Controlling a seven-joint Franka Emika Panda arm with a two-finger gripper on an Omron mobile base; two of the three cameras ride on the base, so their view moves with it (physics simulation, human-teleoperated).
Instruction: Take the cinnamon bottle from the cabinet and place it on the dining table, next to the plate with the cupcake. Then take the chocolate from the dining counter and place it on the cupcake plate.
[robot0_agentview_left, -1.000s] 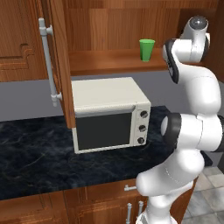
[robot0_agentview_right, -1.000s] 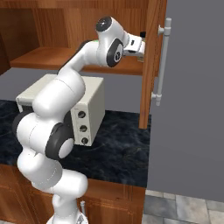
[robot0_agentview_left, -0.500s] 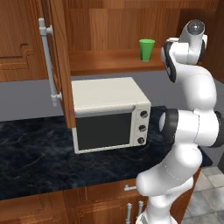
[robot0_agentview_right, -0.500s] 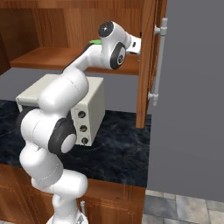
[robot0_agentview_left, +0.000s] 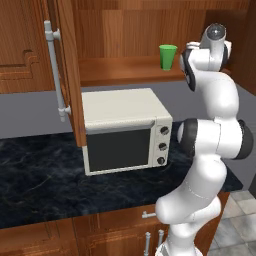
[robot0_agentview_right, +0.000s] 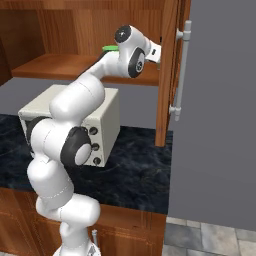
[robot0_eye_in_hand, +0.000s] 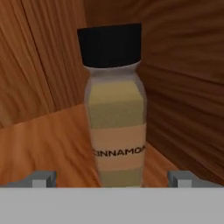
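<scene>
The cinnamon bottle stands upright on the wooden cabinet shelf, close in front of the hand. It is clear, with tan powder, a black cap and a label reading CINNAMON. My gripper is open, its two fingertips spread wide to either side of the bottle's base and not touching it. In the right base view my hand reaches into the cabinet's right end, behind the edge of the open door.
A green cup stands on the same shelf, left of my arm. A white microwave sits below on the dark marble counter. The left cabinet door hangs open. The cabinet's side and back walls close in around the bottle.
The upper arm has shifted slightly, and the hand has edged deeper into the cabinet's right corner. The cup and microwave have not moved.
</scene>
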